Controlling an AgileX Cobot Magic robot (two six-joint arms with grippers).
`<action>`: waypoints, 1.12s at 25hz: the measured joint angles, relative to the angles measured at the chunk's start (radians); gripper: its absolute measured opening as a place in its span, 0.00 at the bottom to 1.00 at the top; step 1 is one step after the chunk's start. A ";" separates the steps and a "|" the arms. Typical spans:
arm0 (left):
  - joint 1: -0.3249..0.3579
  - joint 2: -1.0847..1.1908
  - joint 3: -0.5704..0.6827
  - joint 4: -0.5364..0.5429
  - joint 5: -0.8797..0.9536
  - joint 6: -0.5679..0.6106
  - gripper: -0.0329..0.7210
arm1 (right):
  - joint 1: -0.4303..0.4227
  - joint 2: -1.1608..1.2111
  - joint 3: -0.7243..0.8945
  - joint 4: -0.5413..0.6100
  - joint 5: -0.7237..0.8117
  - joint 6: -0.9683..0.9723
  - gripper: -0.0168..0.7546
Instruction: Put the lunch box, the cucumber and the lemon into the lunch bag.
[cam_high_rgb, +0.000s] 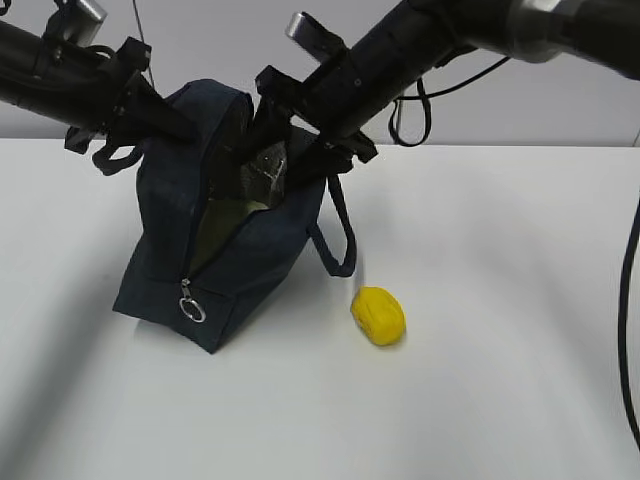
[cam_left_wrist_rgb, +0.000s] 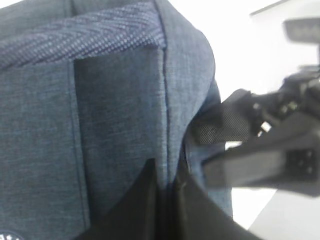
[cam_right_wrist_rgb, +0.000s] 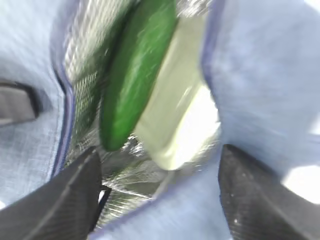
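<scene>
The navy lunch bag (cam_high_rgb: 240, 260) stands unzipped at centre left, its silver ring pull (cam_high_rgb: 192, 310) hanging at the front. My left gripper (cam_high_rgb: 168, 112) is shut on the bag's left rim fabric (cam_left_wrist_rgb: 120, 115); its fingertips (cam_left_wrist_rgb: 150, 185) pinch the cloth. My right gripper (cam_high_rgb: 285, 150) is open at the bag's mouth; in the right wrist view (cam_right_wrist_rgb: 160, 200) one finger is inside the silver lining and the other over the outer fabric. The dark green cucumber (cam_right_wrist_rgb: 137, 70) lies inside the bag beside the sage-green lunch box (cam_right_wrist_rgb: 175, 110). The yellow lemon (cam_high_rgb: 378, 315) lies on the table to the bag's right.
The white table (cam_high_rgb: 500, 380) stretches around the bag and the lemon. One bag handle (cam_high_rgb: 335, 240) hangs down on the right side. The right arm (cam_left_wrist_rgb: 280, 155) shows in the left wrist view. A black cable (cam_high_rgb: 630, 300) hangs at the far right.
</scene>
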 joint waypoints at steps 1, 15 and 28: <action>0.000 0.000 0.000 0.011 0.001 0.000 0.05 | 0.000 -0.004 -0.014 -0.036 0.002 0.016 0.73; 0.000 0.000 0.000 0.083 0.002 -0.015 0.05 | 0.004 -0.203 -0.013 -0.311 0.017 0.094 0.73; 0.000 0.000 0.000 0.165 0.007 -0.035 0.05 | 0.004 -0.350 0.352 -0.497 0.019 0.083 0.73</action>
